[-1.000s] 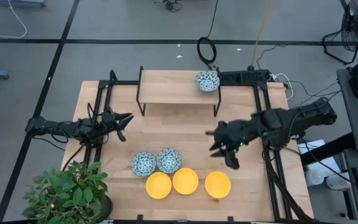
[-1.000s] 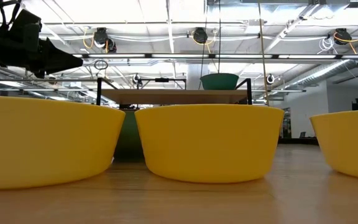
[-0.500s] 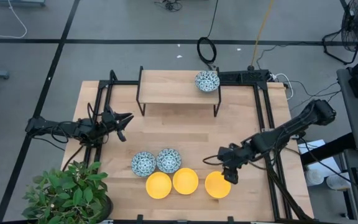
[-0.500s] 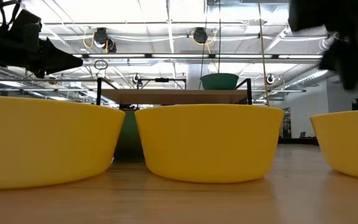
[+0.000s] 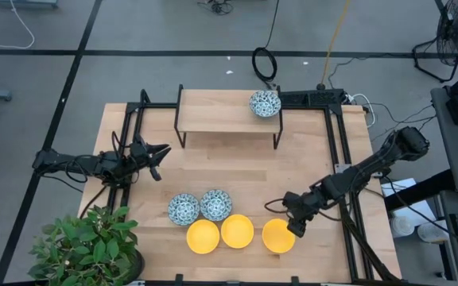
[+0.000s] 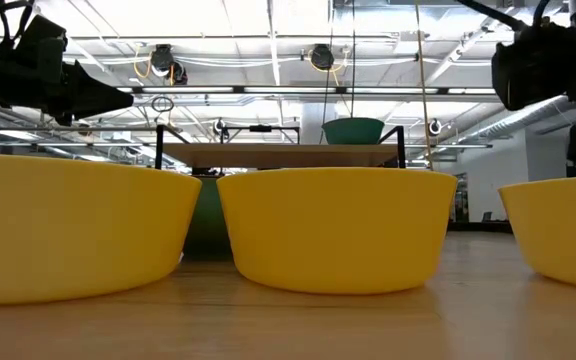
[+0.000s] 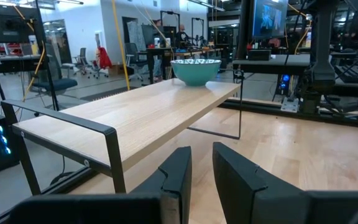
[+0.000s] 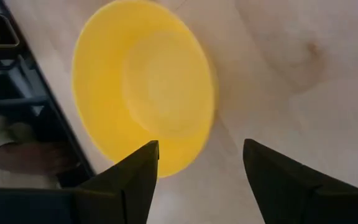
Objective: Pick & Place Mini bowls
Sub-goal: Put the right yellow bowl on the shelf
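Note:
Three yellow mini bowls (image 5: 203, 236) (image 5: 237, 230) (image 5: 278, 235) stand in a row on their bases near the table's near edge. Two patterned mini bowls (image 5: 183, 209) (image 5: 215, 204) stand just behind them. A third patterned bowl (image 5: 265, 103) stands on the raised wooden shelf (image 5: 221, 113). My right gripper (image 8: 201, 163) hangs open, slanting down over the right side of the right yellow bowl (image 8: 143, 87), one finger (image 8: 143, 167) over its rim and the other over bare table. My left gripper (image 5: 160, 156) waits at the table's left, level, slightly open on nothing.
A potted plant (image 5: 90, 246) stands at the near left corner. Black frame rails (image 5: 336, 151) run along the table's left and right sides. Bare wood lies between the shelf and the bowls.
My right gripper has come down from mid-table toward the near edge and now hangs over the right yellow bowl. It has rolled about its own axis and tipped further downward on the way. The bowls have stayed in place.

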`<action>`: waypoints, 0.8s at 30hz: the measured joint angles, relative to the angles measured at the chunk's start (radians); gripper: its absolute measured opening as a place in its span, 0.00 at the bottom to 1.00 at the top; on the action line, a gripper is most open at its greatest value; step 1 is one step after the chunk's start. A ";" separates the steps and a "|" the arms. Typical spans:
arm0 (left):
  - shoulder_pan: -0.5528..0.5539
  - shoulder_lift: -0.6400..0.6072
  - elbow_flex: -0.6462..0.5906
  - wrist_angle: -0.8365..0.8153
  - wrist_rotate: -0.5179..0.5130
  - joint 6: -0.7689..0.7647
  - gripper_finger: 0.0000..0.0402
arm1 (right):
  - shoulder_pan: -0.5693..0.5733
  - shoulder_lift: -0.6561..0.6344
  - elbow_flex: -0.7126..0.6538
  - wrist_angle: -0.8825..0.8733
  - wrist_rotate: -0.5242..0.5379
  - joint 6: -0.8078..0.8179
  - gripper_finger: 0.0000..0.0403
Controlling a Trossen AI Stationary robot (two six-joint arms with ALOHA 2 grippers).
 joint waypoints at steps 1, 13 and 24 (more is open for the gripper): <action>0.000 0.000 0.000 0.000 0.000 0.000 0.18 | 0.005 0.000 0.000 -0.005 0.022 -0.002 0.56; 0.000 0.000 0.000 0.000 0.000 0.000 0.18 | 0.060 0.078 -0.029 0.070 0.104 -0.002 0.56; 0.000 0.000 0.000 0.000 0.000 0.000 0.18 | 0.064 0.114 -0.030 0.069 0.079 0.077 0.40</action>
